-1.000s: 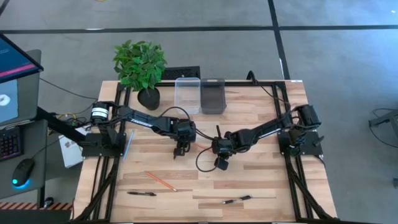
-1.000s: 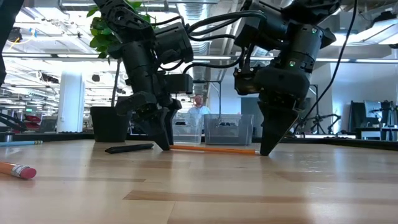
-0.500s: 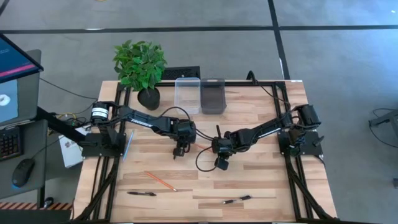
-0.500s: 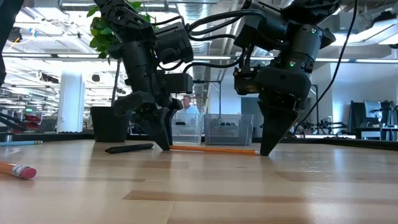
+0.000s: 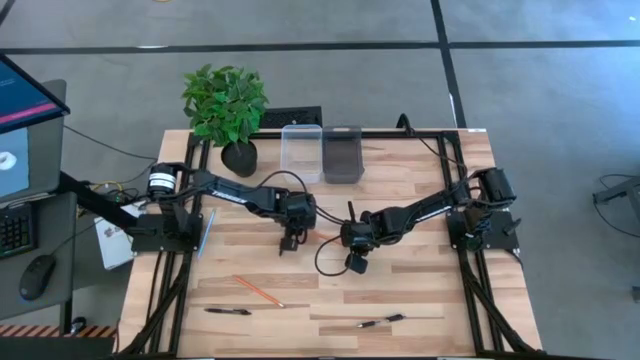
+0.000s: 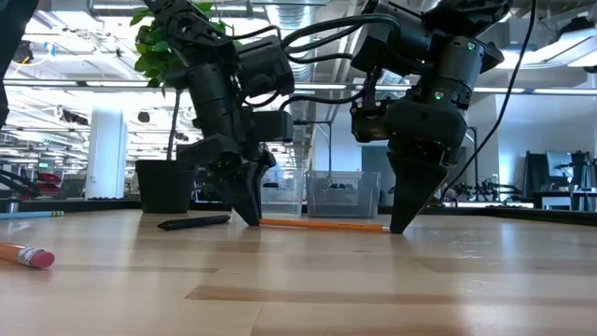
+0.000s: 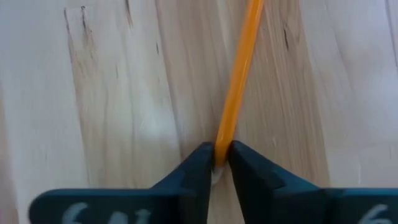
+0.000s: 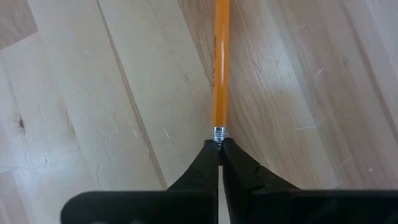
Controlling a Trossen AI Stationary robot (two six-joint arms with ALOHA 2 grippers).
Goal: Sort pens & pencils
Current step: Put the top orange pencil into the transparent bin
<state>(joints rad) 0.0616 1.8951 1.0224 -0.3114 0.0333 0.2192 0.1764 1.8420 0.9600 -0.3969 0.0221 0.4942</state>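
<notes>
One orange pencil [image 6: 322,224] lies level at the tabletop between my two grippers, near the middle of the table. My left gripper [image 7: 221,163] is part open around one end and my right gripper [image 8: 219,149] is shut on the other, both pointing down. Another pencil [image 5: 258,290] and two black pens [image 5: 228,311] [image 5: 382,321] lie flat near the table's near edge. In the low view a black pen [image 6: 194,222] lies left of my left gripper [image 6: 250,217], and a pencil's eraser end [image 6: 28,255] lies closer to the camera. My left gripper has the pencil's end [image 7: 224,140] between its two parted fingertips, from above, in line with the shaft. The pencil runs level along the tabletop. My right gripper pinches the eraser end just behind the metal ferrule [image 8: 219,132] between its fingertips, from above; the eraser itself is hidden between the fingers.
A clear bin [image 5: 301,152] and a dark bin [image 5: 342,153] stand side by side at the table's far edge, with a potted plant [image 5: 225,105] to their left. The arms' own black cables loop above the table between them.
My left gripper has moved down a little, to the tabletop. My right gripper and the pencil have kept still.
</notes>
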